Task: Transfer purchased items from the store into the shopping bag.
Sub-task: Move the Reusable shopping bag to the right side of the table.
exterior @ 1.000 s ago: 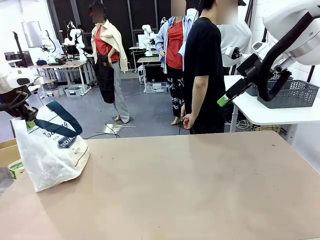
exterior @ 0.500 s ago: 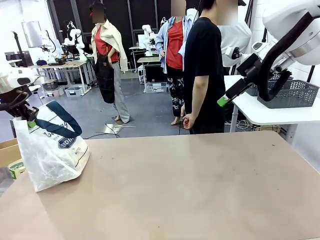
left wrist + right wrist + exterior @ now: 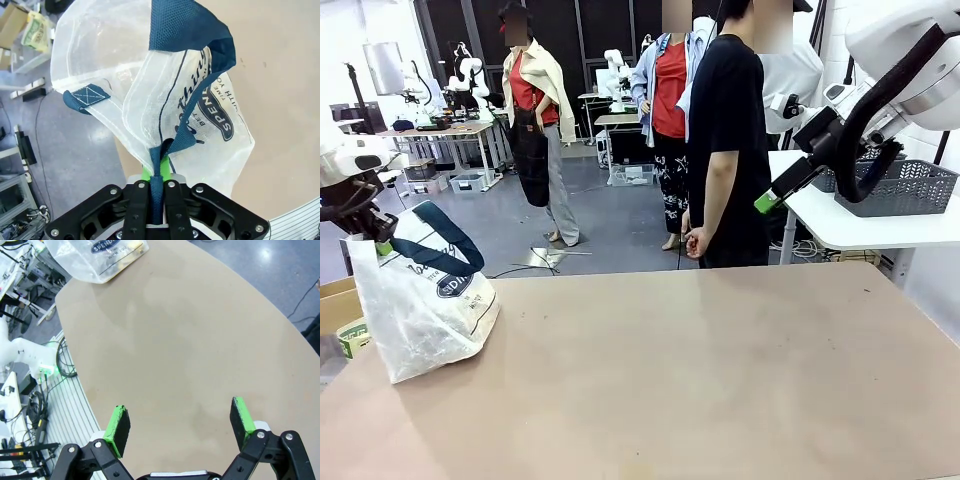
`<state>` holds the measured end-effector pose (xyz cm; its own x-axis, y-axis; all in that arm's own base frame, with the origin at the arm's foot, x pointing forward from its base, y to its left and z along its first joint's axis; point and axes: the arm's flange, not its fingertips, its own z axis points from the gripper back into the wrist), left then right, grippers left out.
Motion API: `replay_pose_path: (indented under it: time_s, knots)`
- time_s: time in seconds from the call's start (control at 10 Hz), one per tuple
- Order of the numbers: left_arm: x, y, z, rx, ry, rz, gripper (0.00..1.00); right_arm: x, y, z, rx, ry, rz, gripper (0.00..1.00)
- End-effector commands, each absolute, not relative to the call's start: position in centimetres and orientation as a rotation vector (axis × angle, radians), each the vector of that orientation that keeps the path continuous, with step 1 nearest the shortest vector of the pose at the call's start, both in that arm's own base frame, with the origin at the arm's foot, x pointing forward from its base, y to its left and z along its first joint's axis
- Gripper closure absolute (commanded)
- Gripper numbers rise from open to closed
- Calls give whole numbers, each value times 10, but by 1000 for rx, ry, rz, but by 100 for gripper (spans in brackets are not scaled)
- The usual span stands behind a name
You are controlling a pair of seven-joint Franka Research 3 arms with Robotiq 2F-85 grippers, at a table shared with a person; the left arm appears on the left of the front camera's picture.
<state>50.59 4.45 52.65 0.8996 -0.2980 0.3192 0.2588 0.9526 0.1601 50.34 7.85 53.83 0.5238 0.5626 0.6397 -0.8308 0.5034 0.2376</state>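
One thin navy strap, pinched by the left gripper, holds up the shopping bag; it could slip, while the right gripper hangs spread above the tabletop.

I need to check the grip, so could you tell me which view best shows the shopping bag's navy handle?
The left wrist view: the navy handle runs straight into the left gripper, pinched between its fingers. The front view shows the handle looping across the shopping bag. The right wrist view catches a corner of the bag.
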Motion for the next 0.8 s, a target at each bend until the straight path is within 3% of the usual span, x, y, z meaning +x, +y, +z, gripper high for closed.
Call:
replay_pose_path:
  time_s: [0.0,0.3,0.4,0.7]
  knots:
    - [506,44,529,118,-336,-281,68,503,79,540,576,-526,894,0]
    - [510,41,531,117,-330,-286,9,503,79,540,576,-526,894,0]
    - [510,38,533,119,-325,-291,0,503,79,540,576,-526,894,0]
    - [512,37,533,129,-328,-300,0,503,79,540,576,-526,894,0]
